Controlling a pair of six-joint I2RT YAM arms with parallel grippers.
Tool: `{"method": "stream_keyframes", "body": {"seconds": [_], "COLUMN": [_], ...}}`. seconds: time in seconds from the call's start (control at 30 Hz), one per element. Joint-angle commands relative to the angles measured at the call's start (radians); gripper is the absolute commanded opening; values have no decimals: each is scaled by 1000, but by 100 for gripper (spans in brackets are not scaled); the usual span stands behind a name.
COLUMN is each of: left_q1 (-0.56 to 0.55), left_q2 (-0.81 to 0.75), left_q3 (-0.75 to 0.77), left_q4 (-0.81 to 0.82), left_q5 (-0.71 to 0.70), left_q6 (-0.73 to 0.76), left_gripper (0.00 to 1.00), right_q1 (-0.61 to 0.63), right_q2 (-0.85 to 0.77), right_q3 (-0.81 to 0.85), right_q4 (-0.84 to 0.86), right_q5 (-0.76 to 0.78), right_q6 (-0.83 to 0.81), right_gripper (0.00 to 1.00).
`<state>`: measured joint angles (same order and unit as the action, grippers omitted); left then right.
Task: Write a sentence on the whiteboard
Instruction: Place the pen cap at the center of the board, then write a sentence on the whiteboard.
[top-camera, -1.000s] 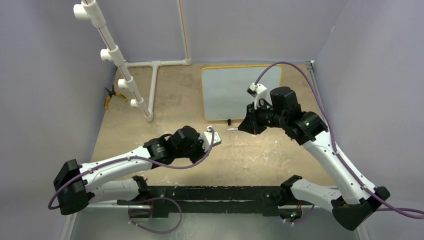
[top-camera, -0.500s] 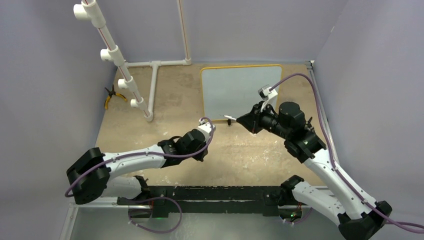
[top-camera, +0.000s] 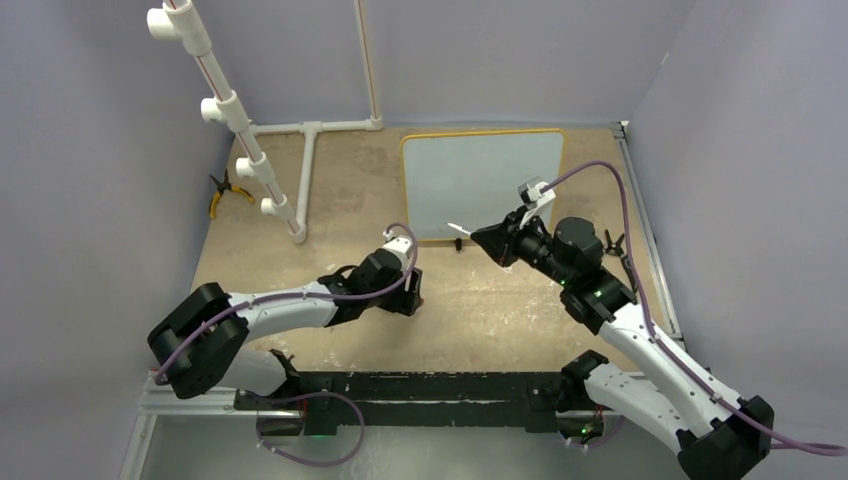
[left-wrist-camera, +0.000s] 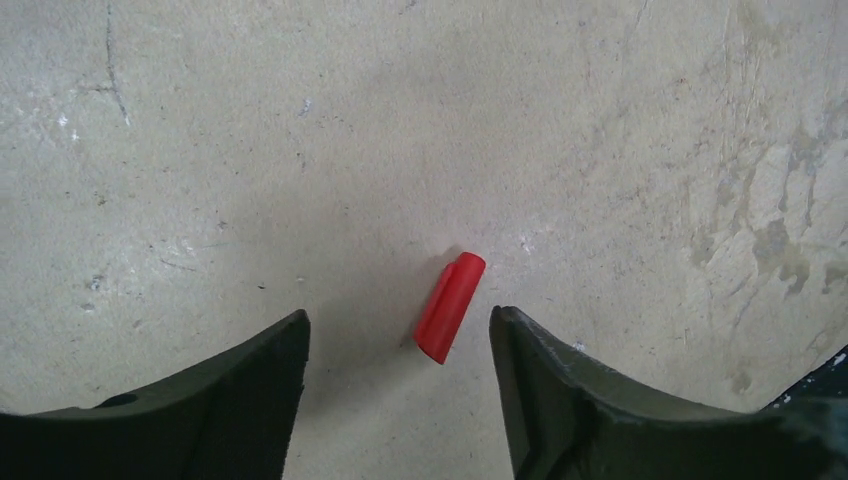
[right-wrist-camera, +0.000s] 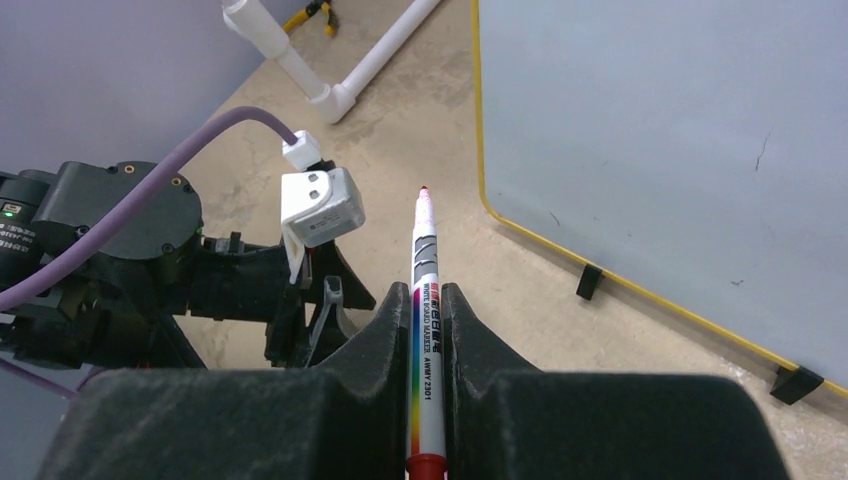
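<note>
The whiteboard (top-camera: 483, 185) lies flat at the back of the table, white with a thin yellow frame. Its face (right-wrist-camera: 680, 150) is blank, and the sentence is not in view. My right gripper (right-wrist-camera: 427, 290) is shut on a white marker (right-wrist-camera: 425, 250) whose bare red tip points away, short of the board's near left corner. In the top view the right gripper (top-camera: 487, 240) hovers just in front of the board's near edge. My left gripper (left-wrist-camera: 398, 315) points down at the table, open. A red marker cap (left-wrist-camera: 450, 305) lies loose between its fingers, nearer the right one.
A white PVC pipe stand (top-camera: 250, 150) rises at the back left. Yellow-handled pliers (top-camera: 222, 195) lie beside it near the left wall. The left arm's wrist and camera (right-wrist-camera: 320, 205) sit close to the left of the marker tip. Black feet (right-wrist-camera: 590, 280) line the board's near edge.
The left gripper has tipped down to the table and opened. The right gripper has carried the marker back, toward the board's near edge.
</note>
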<state>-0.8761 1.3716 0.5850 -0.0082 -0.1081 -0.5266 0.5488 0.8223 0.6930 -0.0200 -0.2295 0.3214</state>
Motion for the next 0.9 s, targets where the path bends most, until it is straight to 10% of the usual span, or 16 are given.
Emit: {"method": "stream_keyframes", "body": {"seconds": [0.0,0.4,0.87], "left_q1": [54,335,517], "left_q2": [-55,-45,230], "left_q3": [-10,303,586], "left_q4": [64,-116,-63], "left_q5": [87,407,728], "left_q6": [-14,205,380], "left_gripper": [77,90,73], "right_q1": [0,0,0], "right_q2": [5,132,378], "right_q3": [-16,33,219], "right_q4": [127,275,332], "right_q5": [33,88,22], "right_q6": [-8,-26,-14], "right_gripper": [0,0,0]}}
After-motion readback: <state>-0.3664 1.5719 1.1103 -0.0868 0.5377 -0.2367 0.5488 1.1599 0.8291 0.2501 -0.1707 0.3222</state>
